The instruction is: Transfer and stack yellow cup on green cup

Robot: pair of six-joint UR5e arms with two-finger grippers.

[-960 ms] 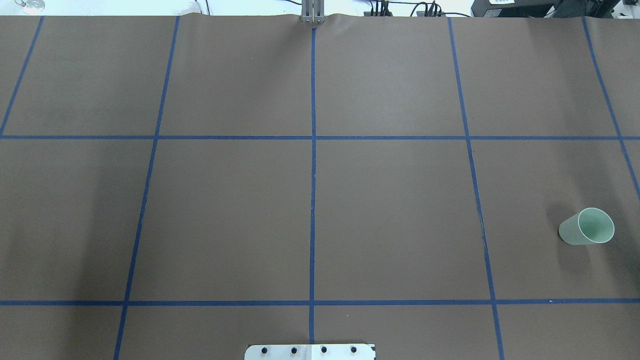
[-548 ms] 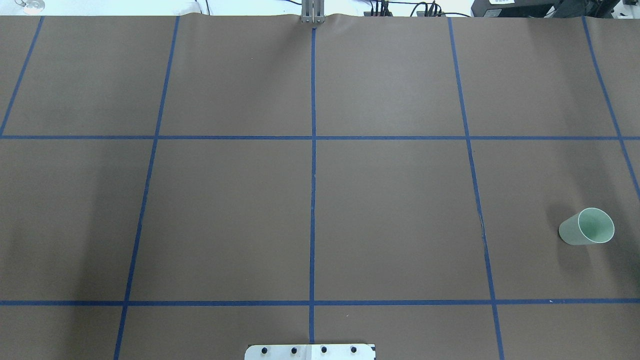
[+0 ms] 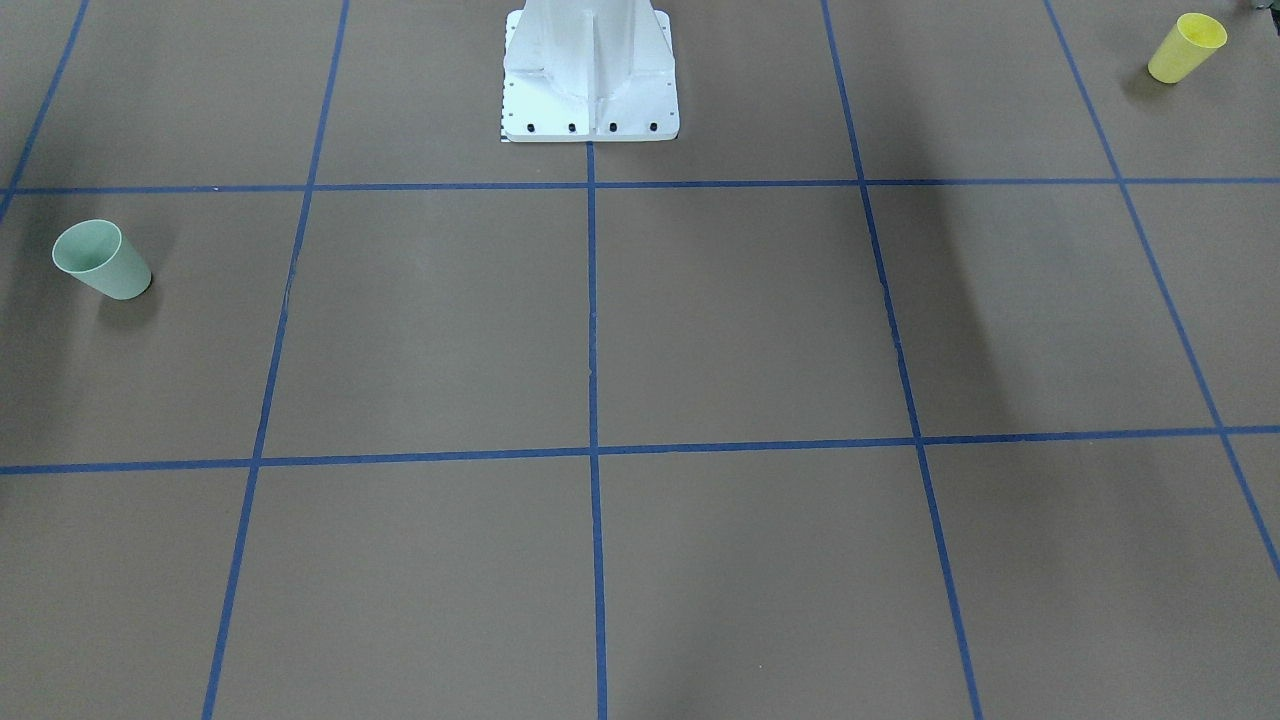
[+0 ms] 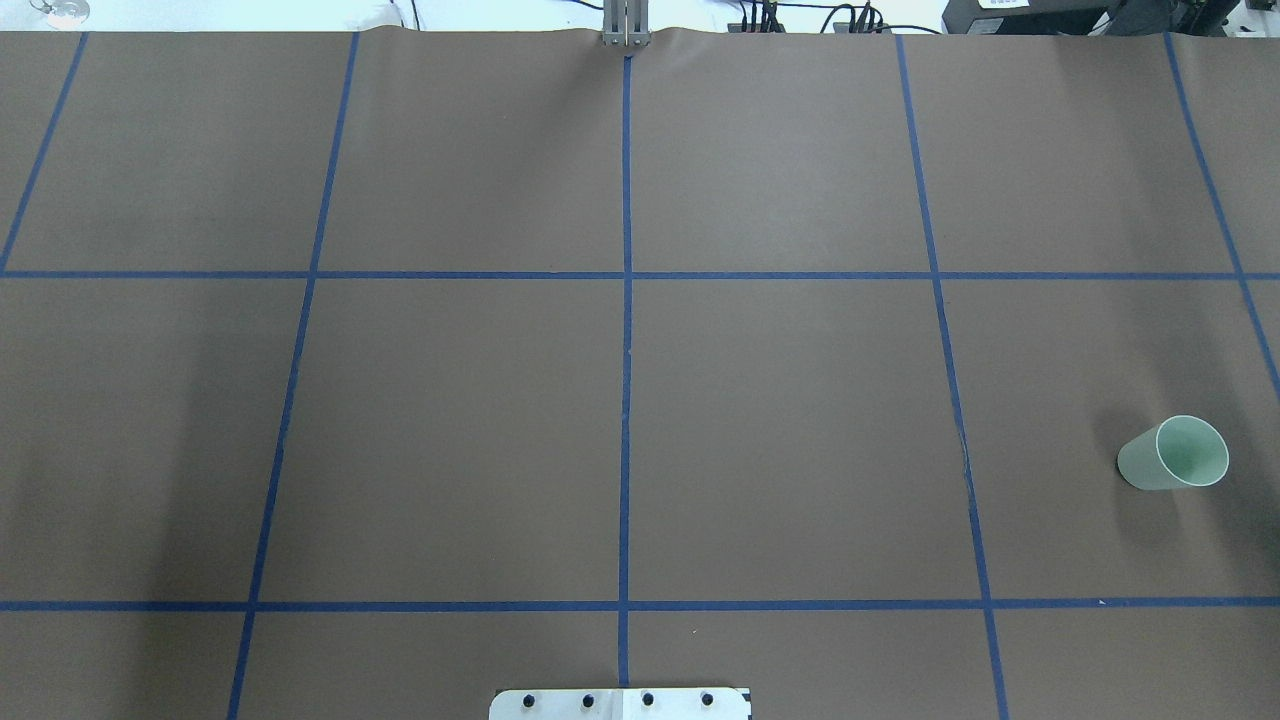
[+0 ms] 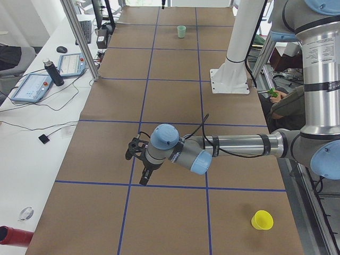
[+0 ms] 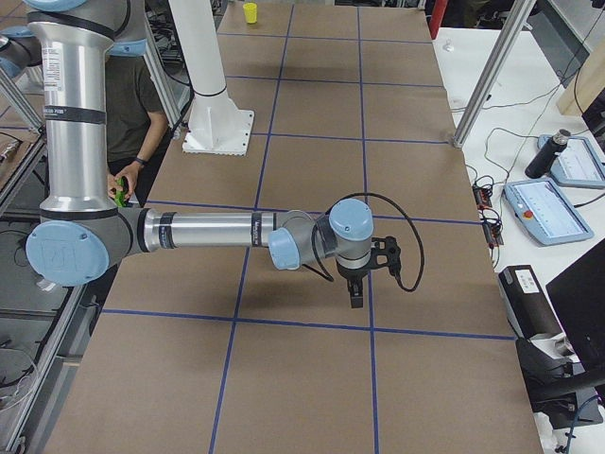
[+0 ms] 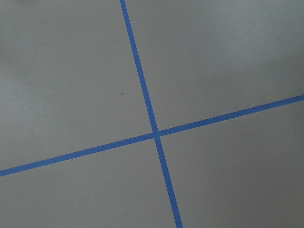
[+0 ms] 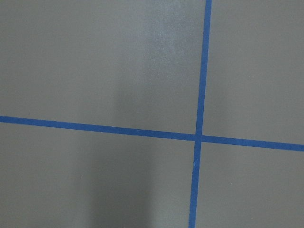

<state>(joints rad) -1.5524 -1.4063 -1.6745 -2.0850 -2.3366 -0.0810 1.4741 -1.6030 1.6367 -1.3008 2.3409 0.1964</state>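
The yellow cup (image 3: 1186,47) stands upright, rim up, at the table's end on my left; it also shows in the exterior left view (image 5: 262,220) and the exterior right view (image 6: 250,12). The green cup (image 4: 1172,454) stands upright at the opposite end, on my right, and also shows in the front-facing view (image 3: 101,260) and the exterior left view (image 5: 181,31). My left gripper (image 5: 142,171) hangs above the table, well away from the yellow cup. My right gripper (image 6: 356,293) hangs above the table too. I cannot tell whether either is open or shut. Both wrist views show only taped table.
The white robot pedestal (image 3: 590,70) stands at the middle of the table's robot-side edge. Blue tape lines (image 4: 626,400) divide the brown table cover into squares. A side bench with tablets and a bottle (image 5: 53,73) runs along the far side. A person (image 6: 123,113) sits behind the robot.
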